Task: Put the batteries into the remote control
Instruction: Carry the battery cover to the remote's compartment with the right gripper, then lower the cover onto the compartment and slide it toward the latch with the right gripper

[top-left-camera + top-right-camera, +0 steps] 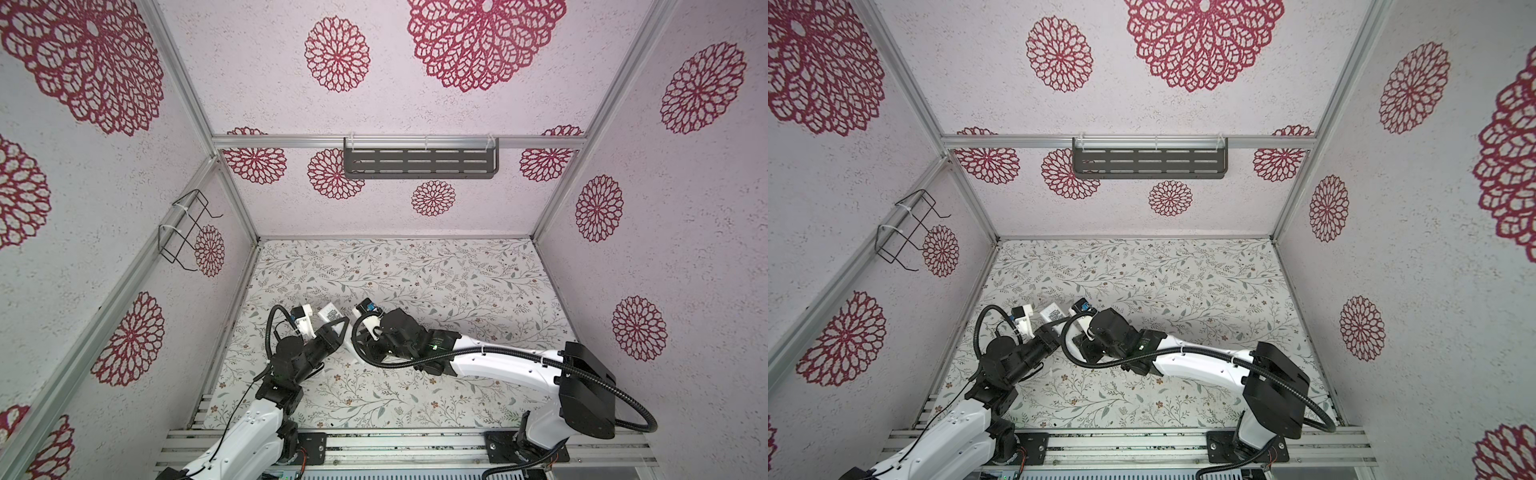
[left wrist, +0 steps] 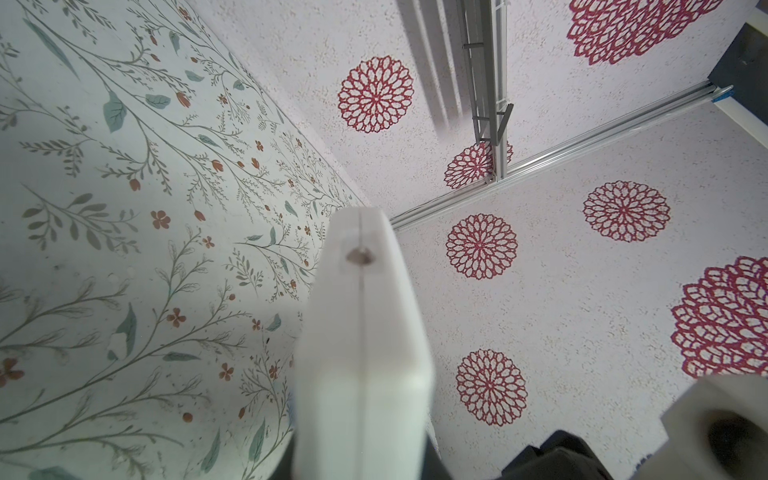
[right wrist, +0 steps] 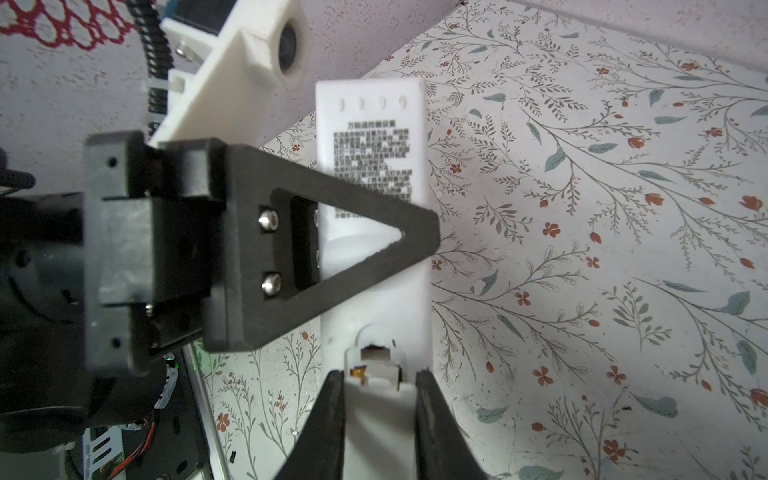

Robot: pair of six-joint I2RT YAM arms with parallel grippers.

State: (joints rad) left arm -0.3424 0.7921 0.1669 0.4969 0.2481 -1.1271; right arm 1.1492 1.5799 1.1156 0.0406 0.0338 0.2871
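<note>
The remote control [image 3: 374,137] is a slim white bar held above the floral table, back side up with a printed label. My left gripper [image 3: 411,237] is shut across its middle; one black triangular finger [image 3: 332,257] lies over it. In both top views its far end [image 1: 330,311] [image 1: 1052,312] pokes out past that gripper [image 1: 343,322]. My right gripper [image 3: 380,376] is shut on the small whitish cover piece [image 3: 380,411] at the remote's near end. A brass-coloured bit [image 3: 358,372] shows at the cover's front edge; otherwise the batteries are hidden. The left wrist view shows the remote [image 2: 361,332] edge-on.
Both arms meet low over the left half of the floral table [image 1: 415,282]. A dark slotted shelf [image 1: 419,163] hangs on the back wall and a black wire rack [image 1: 187,230] on the left wall. A tiny white scrap [image 3: 478,286] lies on the table beside the remote.
</note>
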